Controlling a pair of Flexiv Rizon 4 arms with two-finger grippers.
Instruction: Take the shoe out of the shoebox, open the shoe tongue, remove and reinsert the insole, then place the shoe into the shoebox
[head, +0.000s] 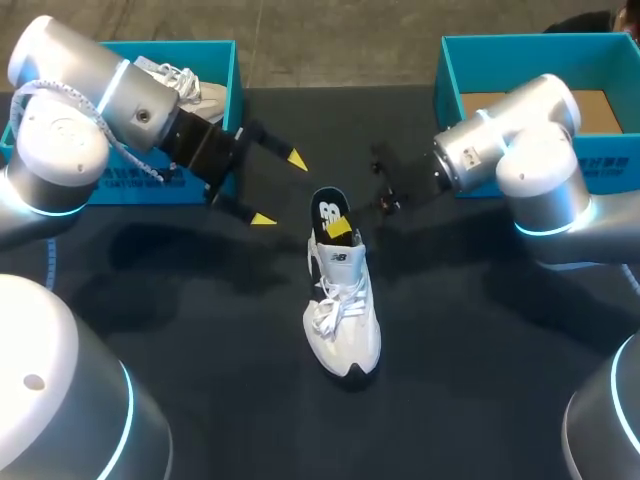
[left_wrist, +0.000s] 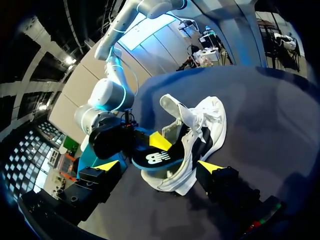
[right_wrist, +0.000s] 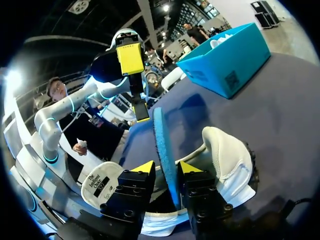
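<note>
A white shoe (head: 342, 320) stands on the dark table, toe toward me. Its dark insole (head: 330, 212) sticks up out of the heel opening. My right gripper (head: 341, 228) reaches in from the right, its fingers either side of the insole (right_wrist: 162, 142). A narrow gap shows on one side, but it is closing and the insole rests against one finger. My left gripper (head: 280, 188) hangs wide open just left of the heel, holding nothing. In the left wrist view the shoe (left_wrist: 200, 130) and insole (left_wrist: 152, 159) lie just ahead of the left gripper (left_wrist: 159, 165).
A teal shoebox (head: 215, 50) at the back left holds another white shoe (head: 190, 88). A second teal shoebox (head: 450, 60) at the back right shows a bare cardboard floor. The shoe's tongue (right_wrist: 100, 182) stands up above the laces.
</note>
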